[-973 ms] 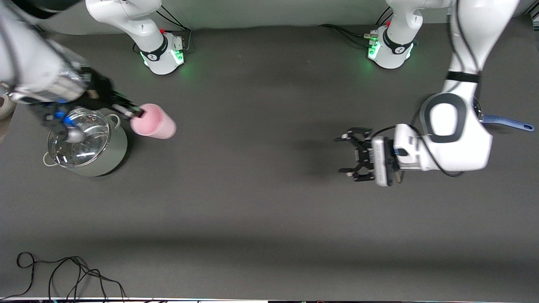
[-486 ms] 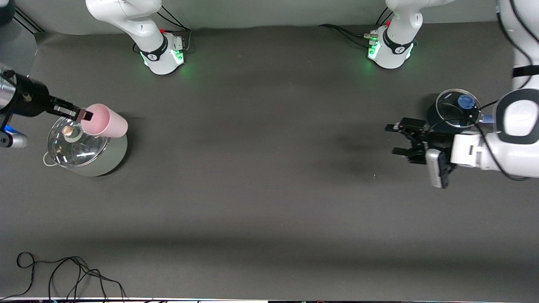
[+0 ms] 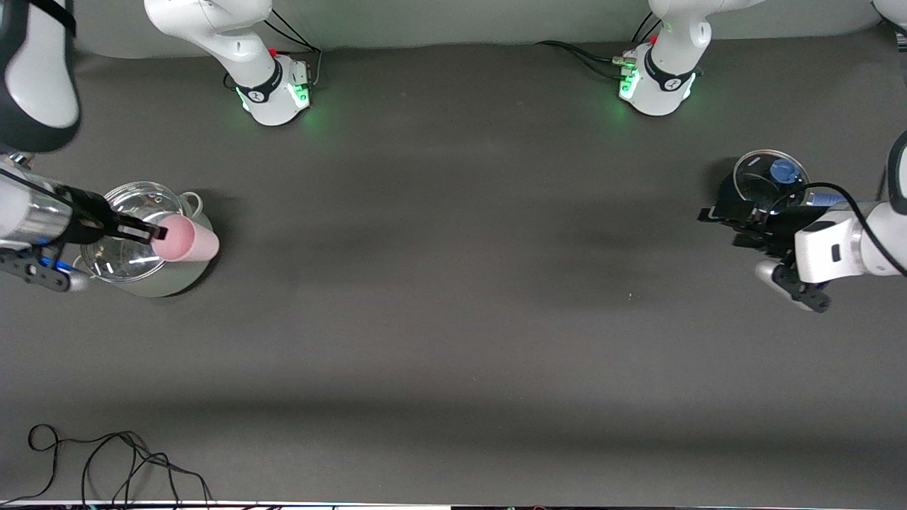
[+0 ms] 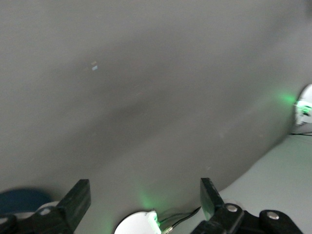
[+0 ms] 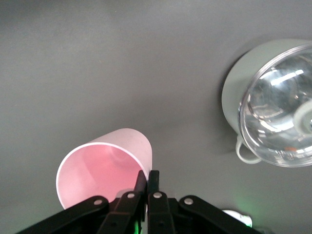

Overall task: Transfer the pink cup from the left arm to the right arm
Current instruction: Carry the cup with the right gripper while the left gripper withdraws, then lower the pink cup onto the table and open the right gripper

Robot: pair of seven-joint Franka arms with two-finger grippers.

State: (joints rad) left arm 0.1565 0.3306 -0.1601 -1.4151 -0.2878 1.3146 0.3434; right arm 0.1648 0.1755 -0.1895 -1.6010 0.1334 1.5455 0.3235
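Observation:
The pink cup [image 3: 190, 240] hangs on its side in the air, over the edge of a steel pot. My right gripper [image 3: 157, 232] is shut on the cup's rim, one finger inside the wall and one outside. The right wrist view shows the cup's open mouth [image 5: 100, 168] and the pinched fingers of the right gripper [image 5: 147, 176]. My left gripper [image 3: 721, 227] is open and empty, over the table beside a small dark pot at the left arm's end. In the left wrist view the left gripper [image 4: 144, 192] has wide-apart fingers with nothing between them.
A steel pot with a glass lid [image 3: 191, 273] stands at the right arm's end, also in the right wrist view [image 5: 231, 97]. A small dark pot [image 3: 730, 190] with a glass lid, blue knob and blue handle stands at the left arm's end. A loose cable [image 3: 106, 460] lies near the front corner.
My right gripper carried the pink cup toward the right arm's end, to over the steel pot's edge. My left gripper drew back, open, toward the left arm's end beside the dark pot.

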